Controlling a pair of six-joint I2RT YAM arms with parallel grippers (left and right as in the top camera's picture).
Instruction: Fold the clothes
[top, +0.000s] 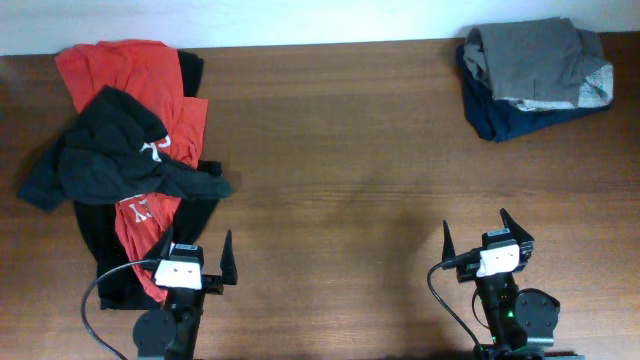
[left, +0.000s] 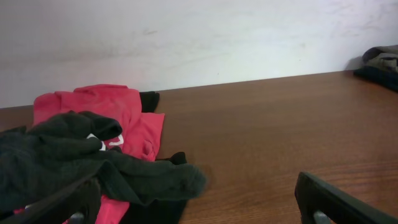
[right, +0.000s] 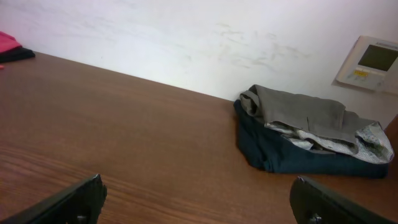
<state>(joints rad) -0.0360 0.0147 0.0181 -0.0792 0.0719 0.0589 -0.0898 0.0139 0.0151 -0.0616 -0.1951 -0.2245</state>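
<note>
A heap of red white-printed shirts (top: 130, 75) and black shirts (top: 110, 160) lies at the table's left; in the left wrist view the black shirt (left: 74, 158) lies over the red one (left: 112, 109). Folded grey shorts (top: 535, 60) with pale speckled lining rest on a dark navy folded garment (top: 500, 118) at the far right corner, also in the right wrist view (right: 298, 112). My left gripper (top: 200, 262) is open and empty at the pile's near edge. My right gripper (top: 478, 238) is open and empty over bare table, well short of the shorts.
The brown wooden table (top: 340, 170) ends at a white wall behind. A wall panel (right: 373, 62) hangs at the upper right in the right wrist view. Both arm bases (top: 515, 315) sit at the near edge.
</note>
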